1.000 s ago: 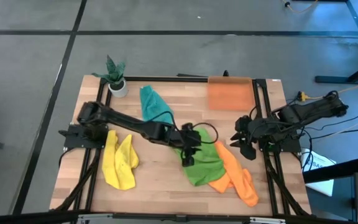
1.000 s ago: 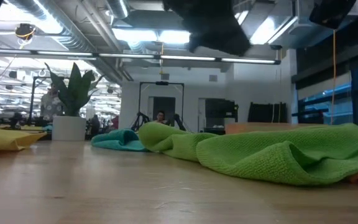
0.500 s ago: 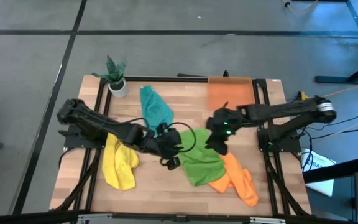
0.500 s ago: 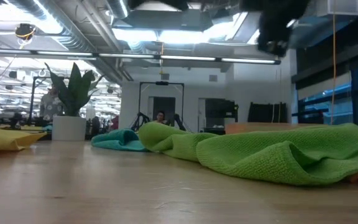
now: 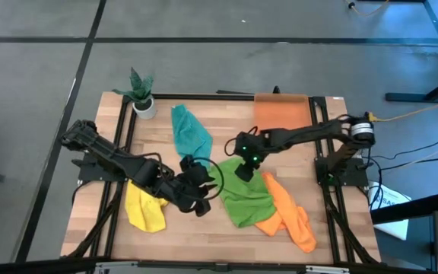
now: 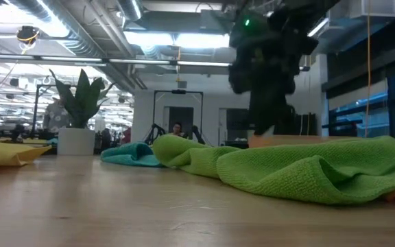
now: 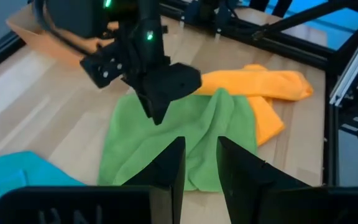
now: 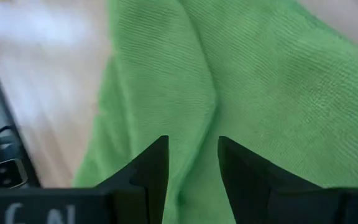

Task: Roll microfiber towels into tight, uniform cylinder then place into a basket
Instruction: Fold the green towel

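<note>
Overhead, the wooden surface [image 5: 204, 221] fills the middle of the frame, its lower left and centre strip lying bare. Both dark arms reach inward from the side edges. The left arm stretches high from the left edge toward centre, its pincer [image 5: 194, 186] between the yellow towel [image 5: 144, 202] and the green towel [image 5: 248, 198], fingers a narrow gap apart and holding nothing. The right arm extends from the right edge, bent down so its pincer [image 5: 243, 169] points at the upper edge of the green towel, fingers [image 8: 148, 171] slightly apart just above the cloth, gripping nothing. That green towel, the largest, lies crumpled at lower centre, overlapping the orange towel [image 5: 291, 217] at lower right. The teal towel [image 5: 188, 131] sits upper centre. The orange basket [image 5: 281, 114] rests at the upper right edge, well apart from both pincers. A small potted plant [image 5: 141, 95] stands upper left.
</note>
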You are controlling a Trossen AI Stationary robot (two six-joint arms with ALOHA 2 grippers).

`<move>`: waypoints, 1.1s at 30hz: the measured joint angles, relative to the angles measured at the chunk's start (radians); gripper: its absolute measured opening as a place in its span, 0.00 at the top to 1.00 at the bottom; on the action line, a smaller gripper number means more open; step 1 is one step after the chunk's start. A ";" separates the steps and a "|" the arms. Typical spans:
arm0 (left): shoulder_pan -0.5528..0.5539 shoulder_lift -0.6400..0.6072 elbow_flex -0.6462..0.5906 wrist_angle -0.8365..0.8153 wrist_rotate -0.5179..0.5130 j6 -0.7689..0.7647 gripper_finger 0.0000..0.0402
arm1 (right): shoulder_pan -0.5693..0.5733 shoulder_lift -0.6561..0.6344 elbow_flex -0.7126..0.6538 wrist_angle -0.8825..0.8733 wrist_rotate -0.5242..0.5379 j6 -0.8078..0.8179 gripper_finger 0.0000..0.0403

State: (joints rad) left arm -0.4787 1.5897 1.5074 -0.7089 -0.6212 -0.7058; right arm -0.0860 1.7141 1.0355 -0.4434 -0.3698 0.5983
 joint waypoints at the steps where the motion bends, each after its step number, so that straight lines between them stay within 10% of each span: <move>1: -0.001 0.000 0.000 0.001 0.000 -0.001 0.79 | -0.004 0.017 0.000 0.000 0.000 0.000 0.65; 33: 0.003 0.000 0.000 -0.002 0.000 0.001 0.79 | -0.040 0.156 0.000 0.119 -0.126 -0.024 0.65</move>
State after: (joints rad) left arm -0.4759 1.5902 1.5074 -0.7113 -0.6209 -0.7044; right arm -0.1261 1.8705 1.0359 -0.3241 -0.4954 0.5739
